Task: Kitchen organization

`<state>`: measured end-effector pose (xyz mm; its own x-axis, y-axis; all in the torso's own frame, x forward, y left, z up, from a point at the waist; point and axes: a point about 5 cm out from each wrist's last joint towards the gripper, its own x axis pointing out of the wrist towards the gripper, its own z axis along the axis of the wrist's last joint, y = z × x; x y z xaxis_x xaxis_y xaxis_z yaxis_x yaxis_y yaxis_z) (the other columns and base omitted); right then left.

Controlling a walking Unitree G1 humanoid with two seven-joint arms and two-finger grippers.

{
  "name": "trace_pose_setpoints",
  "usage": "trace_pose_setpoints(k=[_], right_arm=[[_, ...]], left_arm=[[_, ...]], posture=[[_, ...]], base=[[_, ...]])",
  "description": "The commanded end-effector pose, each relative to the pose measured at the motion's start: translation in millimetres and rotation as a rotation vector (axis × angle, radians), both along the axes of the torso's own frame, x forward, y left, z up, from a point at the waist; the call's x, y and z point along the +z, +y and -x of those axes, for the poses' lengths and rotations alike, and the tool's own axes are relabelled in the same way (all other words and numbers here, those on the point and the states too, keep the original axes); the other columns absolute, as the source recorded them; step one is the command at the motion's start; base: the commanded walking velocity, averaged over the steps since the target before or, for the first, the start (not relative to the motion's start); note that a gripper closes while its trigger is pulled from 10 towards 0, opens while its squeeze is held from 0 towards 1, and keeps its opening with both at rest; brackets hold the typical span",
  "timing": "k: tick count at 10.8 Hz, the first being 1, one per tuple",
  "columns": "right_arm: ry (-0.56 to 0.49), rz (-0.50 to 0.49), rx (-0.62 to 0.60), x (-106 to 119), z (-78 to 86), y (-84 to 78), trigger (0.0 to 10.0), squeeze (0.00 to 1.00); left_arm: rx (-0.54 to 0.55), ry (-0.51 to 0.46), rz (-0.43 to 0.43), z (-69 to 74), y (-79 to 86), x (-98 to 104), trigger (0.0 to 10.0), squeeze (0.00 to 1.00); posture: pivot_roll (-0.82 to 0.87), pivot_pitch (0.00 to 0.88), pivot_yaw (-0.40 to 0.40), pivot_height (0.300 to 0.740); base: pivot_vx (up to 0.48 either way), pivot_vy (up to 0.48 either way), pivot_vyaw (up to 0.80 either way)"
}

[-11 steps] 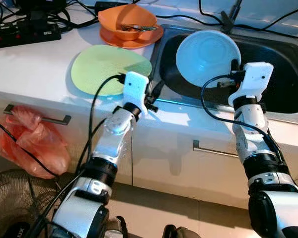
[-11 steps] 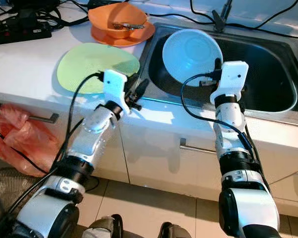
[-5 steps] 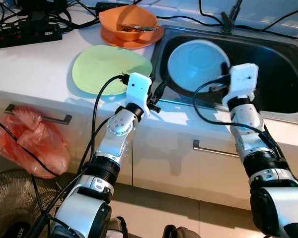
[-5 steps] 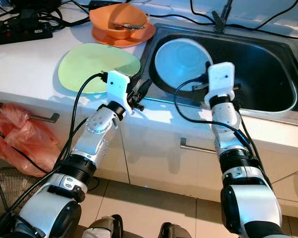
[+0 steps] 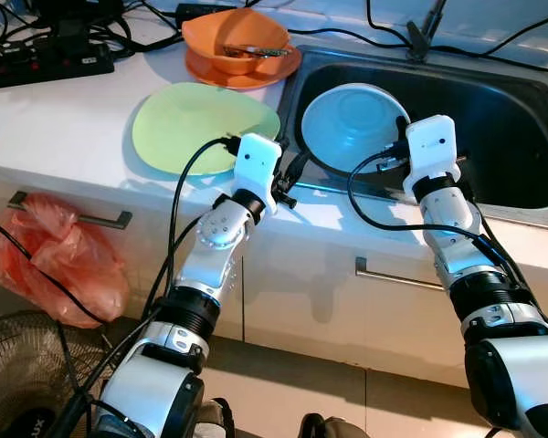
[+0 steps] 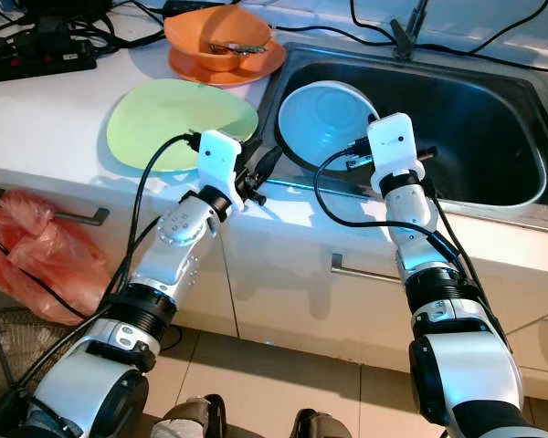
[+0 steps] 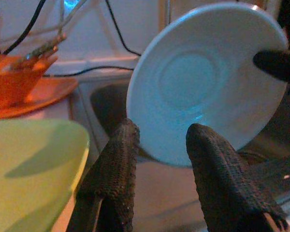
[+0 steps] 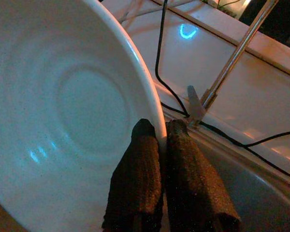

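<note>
A white bowl [image 5: 352,123] hangs tilted over the left end of the steel sink [image 5: 521,128]. My right gripper [image 8: 157,129] is shut on the bowl's [image 8: 72,111] right rim, one finger on each face. My left gripper [image 7: 159,131] stands open at the counter's front edge beside the sink's left rim, with nothing between its fingers. It points at the bowl [image 7: 198,82], a short way off. A light green plate [image 5: 196,123] lies flat on the white counter just left of the left gripper [image 5: 290,172].
An orange bowl with utensils [image 5: 237,38] sits on an orange plate at the counter's back. A power strip with cables [image 5: 46,59] lies far left. A tap [image 8: 232,67] rises behind the sink. A red plastic bag [image 5: 64,260] hangs on a cupboard handle; a fan grille [image 5: 18,365] stands below.
My right gripper has carried the white bowl leftward and lower, towards the sink's left end. The left gripper has edged slightly forward and stays open.
</note>
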<state>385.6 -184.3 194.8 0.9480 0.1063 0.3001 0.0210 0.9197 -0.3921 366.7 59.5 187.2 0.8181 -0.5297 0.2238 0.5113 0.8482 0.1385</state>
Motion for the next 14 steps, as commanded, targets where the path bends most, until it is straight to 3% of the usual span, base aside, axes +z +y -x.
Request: trace_pose_setpoints(k=[1,5,6,7,8,9,10,11,14], right_arm=[[-0.045,0.0,-0.015,10.6,-0.6,-6.3,10.0,0.0],[-0.031,0.068,0.006,7.9,-1.8,-1.8,10.0,0.0],[-0.029,0.089,0.012,7.8,-1.9,-0.8,10.0,0.53],[-0.022,0.102,0.019,6.9,-2.3,0.0,10.0,0.56],[-0.021,0.119,0.018,6.2,-2.5,0.7,10.0,0.74],[-0.018,0.118,0.019,5.4,-2.5,0.8,10.0,0.72],[-0.017,0.118,0.019,5.3,-2.5,1.0,10.0,0.31],[-0.017,0.118,0.019,4.9,-2.4,1.0,10.0,0.0],[-0.02,0.1,0.02,4.4,-2.3,2.0,10.0,0.0]], left_arm=[[-0.026,-0.032,-0.017,0.1,-5.2,9.8,10.0,0.0],[-0.028,-0.031,-0.024,0.8,-5.6,9.5,10.0,0.0],[-0.028,-0.03,-0.024,0.9,-5.3,9.9,10.0,0.0],[-0.032,-0.025,-0.027,0.9,-5.0,9.5,10.0,0.0],[-0.043,-0.018,-0.033,1.7,-5.4,8.0,10.0,0.0],[-0.05,-0.016,-0.035,2.2,-5.9,7.7,10.0,0.0],[-0.068,-0.012,-0.047,2.9,-6.3,7.7,10.0,0.0],[-0.094,-0.009,-0.071,3.9,-7.2,7.5,10.0,0.0],[-0.1,-0.014,-0.078,4.5,-5.0,9.5,10.0,0.0]], posture=[[0.12,0.158,-0.045,0.74],[0.13,0.155,-0.049,0.74],[0.13,0.155,-0.048,0.74],[0.13,0.156,-0.05,0.74],[0.13,0.156,-0.05,0.74],[0.13,0.156,-0.05,0.74],[0.13,0.155,-0.048,0.74],[0.13,0.153,-0.046,0.74],[0.13,0.149,-0.045,0.74]], base=[[0.0,0.0,0.0],[0.0,0.0,0.0],[0.0,0.0,0.0],[0.0,0.0,0.0],[0.0,0.0,0.0],[0.0,0.0,0.0],[0.0,0.0,0.0],[0.0,0.0,0.0],[0.0,0.0,0.0]])
